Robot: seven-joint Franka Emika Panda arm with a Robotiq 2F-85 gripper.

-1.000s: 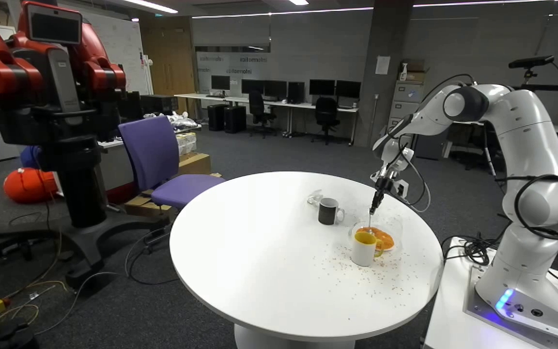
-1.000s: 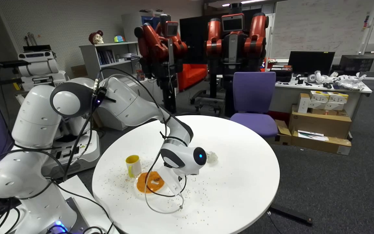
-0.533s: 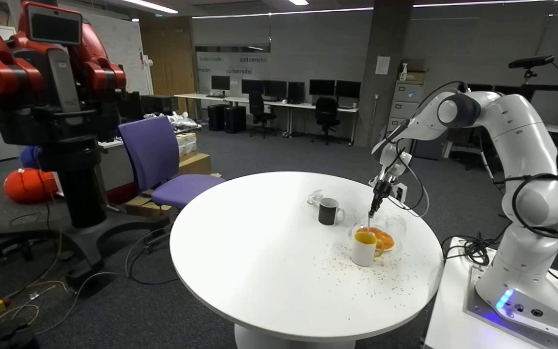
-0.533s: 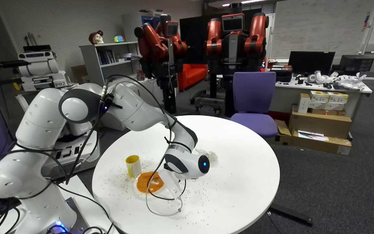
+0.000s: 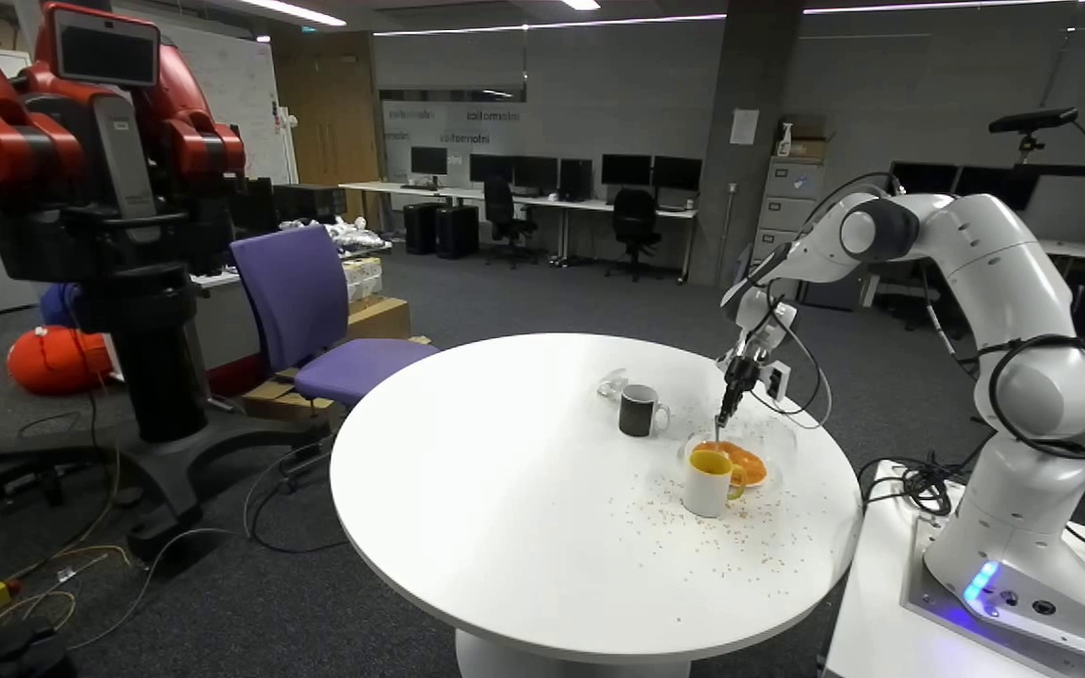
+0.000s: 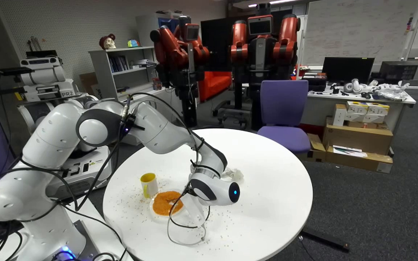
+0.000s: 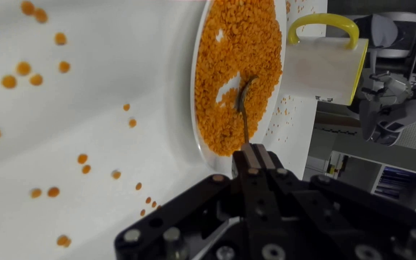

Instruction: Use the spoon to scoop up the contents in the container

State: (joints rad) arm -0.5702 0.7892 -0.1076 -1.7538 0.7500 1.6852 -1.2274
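The gripper pinches the spoon by its handle. The spoon's tip is down among orange lentils, inside the shallow white bowl. Just past that stands a white mug with a yellow handle.

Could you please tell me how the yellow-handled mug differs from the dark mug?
The yellow-handled mug is white outside; the dark mug is mostly blackish. The dark mug's handle looks white, the yellow-handled mug's bright yellow. The yellow-handled mug stands close beside the white dish of orange grains; the dark mug stands farther from it. Both stand upright on the table.
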